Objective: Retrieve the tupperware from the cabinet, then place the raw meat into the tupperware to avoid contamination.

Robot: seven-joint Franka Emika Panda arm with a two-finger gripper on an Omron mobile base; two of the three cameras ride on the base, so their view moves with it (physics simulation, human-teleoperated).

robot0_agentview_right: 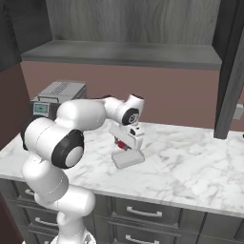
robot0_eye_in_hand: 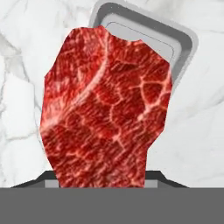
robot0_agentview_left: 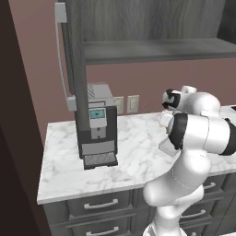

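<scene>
In the hand view the raw meat, a marbled bright red slab, hangs right in front of the camera and hides the fingertips. Behind it the clear, whitish tupperware lies on the marble counter. From the right base view my gripper points down, shut on the raw meat, just above the far side of the tupperware. The meat is still apart from the container. The cabinet stands open, with its door swung out toward me.
A coffee machine stands on the left of the white marble counter, partly behind the open cabinet door. Wall outlets sit on the pink wall. Grey drawers run under the counter. Another open door hangs at the right.
</scene>
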